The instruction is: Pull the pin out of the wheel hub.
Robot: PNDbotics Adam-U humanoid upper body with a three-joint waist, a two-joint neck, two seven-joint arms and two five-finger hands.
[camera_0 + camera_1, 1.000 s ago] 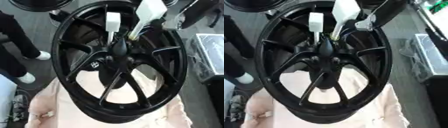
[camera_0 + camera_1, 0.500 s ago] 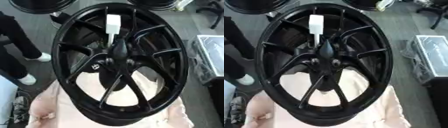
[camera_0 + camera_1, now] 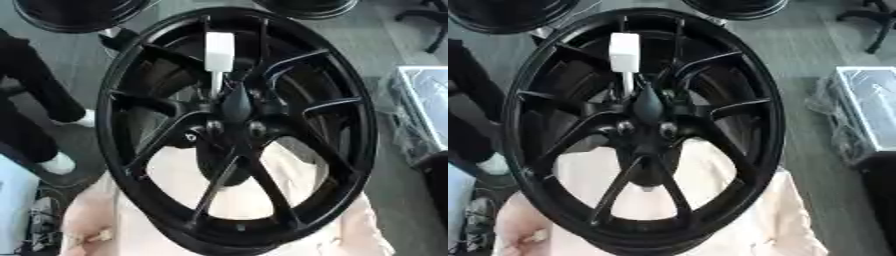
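A large black spoked wheel (image 3: 131,150) stands tilted before me, resting on a pale pink cloth (image 3: 219,195). Its dark hub (image 3: 236,107) sits at the centre where the spokes meet. A pin with a white block-shaped handle (image 3: 219,50) and a thin shaft (image 3: 216,84) sticks up and out of the hub's upper left side. Neither of my hands shows in either eye view.
Two more black wheels (image 3: 74,12) lie on the grey floor at the far edge. A person's dark legs and white shoes (image 3: 61,162) stand at the left. A silvery case in clear wrap (image 3: 868,107) sits at the right.
One second ago my right arm reached in from the upper right at a second pin with a white handle, beside the first pin. It has drawn back out of view. The first pin stays in the hub.
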